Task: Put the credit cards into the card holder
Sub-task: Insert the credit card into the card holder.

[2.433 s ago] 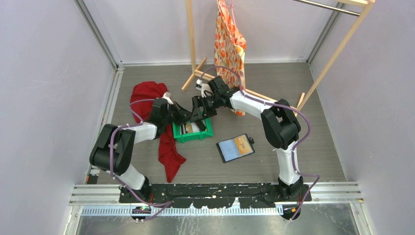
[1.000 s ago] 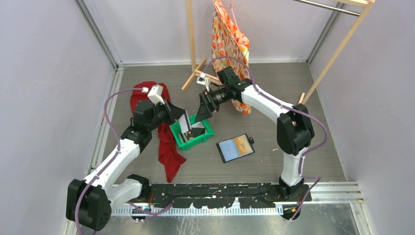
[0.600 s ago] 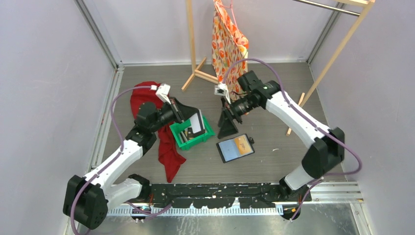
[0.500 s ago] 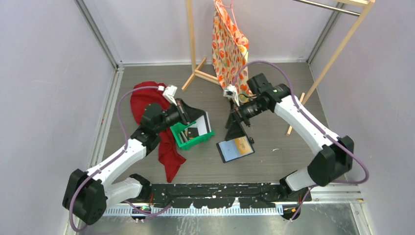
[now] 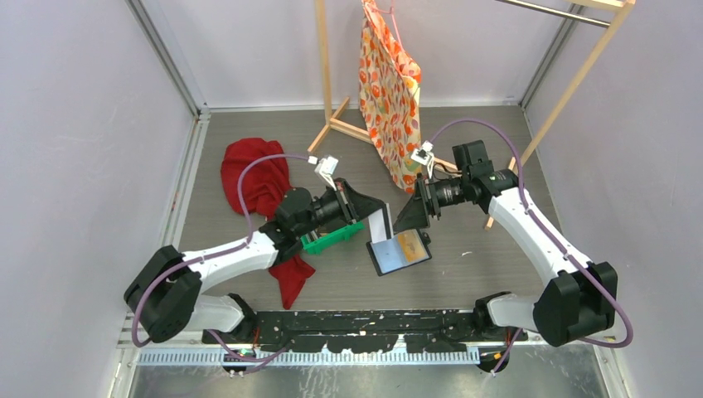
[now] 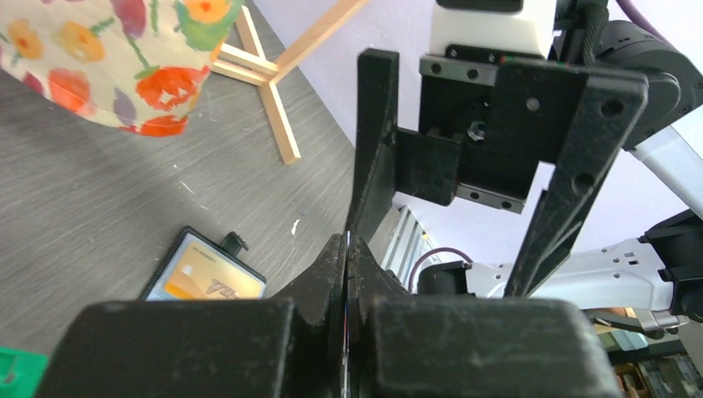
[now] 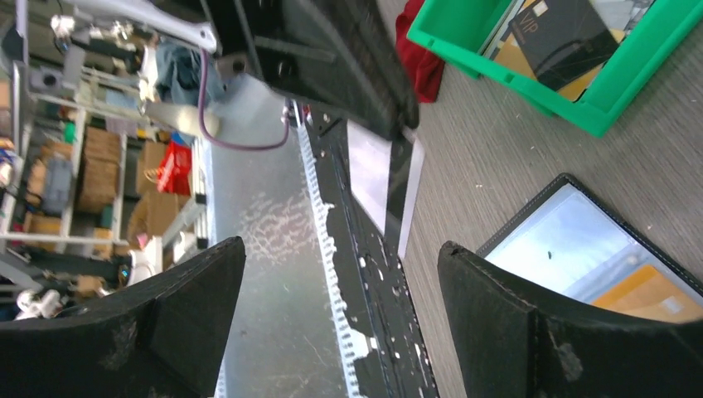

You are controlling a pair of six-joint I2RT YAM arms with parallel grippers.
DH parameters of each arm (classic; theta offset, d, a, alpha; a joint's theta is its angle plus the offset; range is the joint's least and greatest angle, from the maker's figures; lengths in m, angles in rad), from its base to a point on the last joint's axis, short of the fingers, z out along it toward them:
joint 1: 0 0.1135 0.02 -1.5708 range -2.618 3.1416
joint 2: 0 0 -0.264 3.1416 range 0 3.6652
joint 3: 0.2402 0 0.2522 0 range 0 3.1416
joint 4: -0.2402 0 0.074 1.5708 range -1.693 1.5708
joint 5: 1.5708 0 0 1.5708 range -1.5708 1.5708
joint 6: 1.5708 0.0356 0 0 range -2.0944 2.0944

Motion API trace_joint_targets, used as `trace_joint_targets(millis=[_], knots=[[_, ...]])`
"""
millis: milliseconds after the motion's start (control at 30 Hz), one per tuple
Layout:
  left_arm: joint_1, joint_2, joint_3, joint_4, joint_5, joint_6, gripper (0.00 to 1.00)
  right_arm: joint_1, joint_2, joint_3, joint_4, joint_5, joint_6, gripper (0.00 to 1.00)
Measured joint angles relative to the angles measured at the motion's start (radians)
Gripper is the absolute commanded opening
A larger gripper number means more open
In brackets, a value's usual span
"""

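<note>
My left gripper (image 5: 370, 217) is shut on a whitish credit card (image 5: 380, 224) with a dark stripe, held on edge just above the left side of the card holder (image 5: 390, 257). In the left wrist view the card is only a thin line between the closed jaws (image 6: 346, 249). The black card holder lies open on the floor, an orange-yellow card (image 5: 409, 243) in its right half. My right gripper (image 5: 412, 214) hangs open just beyond the holder, facing the held card (image 7: 385, 178), nothing between its fingers (image 7: 564, 332). A dark card (image 7: 564, 37) and other cards lie in the green tray (image 7: 530, 87).
The green tray (image 5: 332, 238) sits left of the holder, mostly under my left arm. A red cloth (image 5: 261, 174) lies further left. A flowered orange garment (image 5: 390, 83) hangs from a wooden rack (image 5: 325, 66) at the back.
My left gripper has carried the whitish card from above the green tray rightward to the card holder. The right arm has drawn back to the right, its jaws staying open.
</note>
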Motion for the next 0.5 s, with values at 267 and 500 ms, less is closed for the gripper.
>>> trace_joint_targets(millis=[267,500], knots=[[-0.068,0.051,0.013,0.081,-0.018,-0.029,0.00,-0.047,-0.024,-0.069,0.186,-0.011,0.188,0.77],[-0.072,0.088,0.016,0.169,-0.010,-0.065,0.00,-0.063,-0.034,-0.089,0.270,-0.044,0.264,0.53]])
